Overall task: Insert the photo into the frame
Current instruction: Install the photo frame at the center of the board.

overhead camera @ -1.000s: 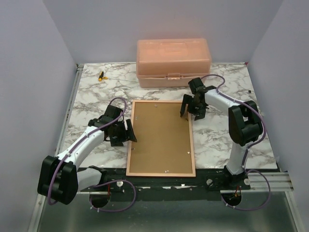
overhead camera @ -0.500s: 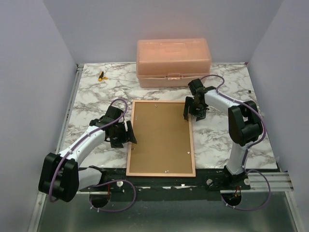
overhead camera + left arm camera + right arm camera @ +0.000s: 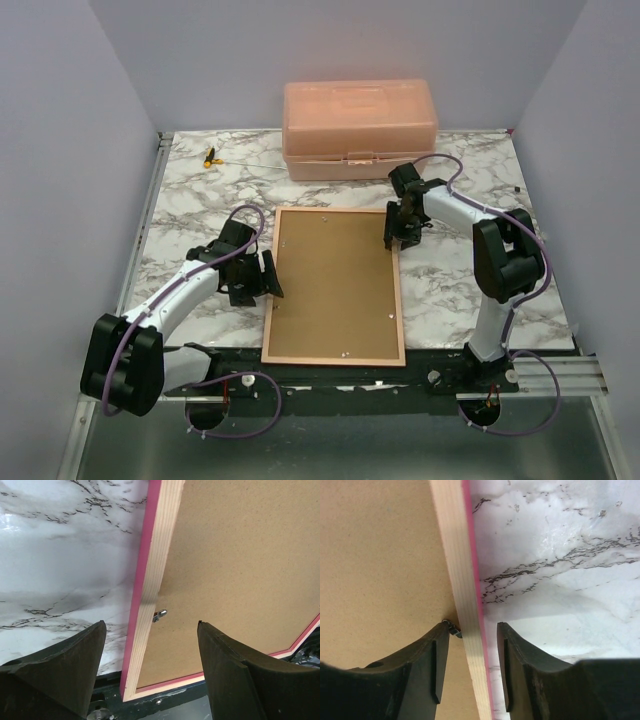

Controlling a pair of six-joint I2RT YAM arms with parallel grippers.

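The frame [image 3: 334, 361] lies face down in the middle of the table, with the brown backing board [image 3: 335, 285] filling it. The photo is hidden. My left gripper [image 3: 270, 276] is open and empty over the frame's left border [image 3: 152, 590], with a small metal tab [image 3: 160, 614] between its fingers. My right gripper [image 3: 392, 232] is open and straddles the frame's right border [image 3: 457, 570] near the far corner. Its left finger [image 3: 427, 660] is over the board beside a metal tab [image 3: 454, 628], and its right finger [image 3: 520, 660] is over the marble.
A salmon-pink lidded box [image 3: 358, 128] stands at the back, just beyond the frame. A small yellow and black object [image 3: 210, 156] lies at the far left. The frame's near edge overhangs the table's dark front rail [image 3: 330, 375].
My right gripper has shifted slightly right, from over the board's far right corner to astride the frame's right border. The left arm has hardly moved.
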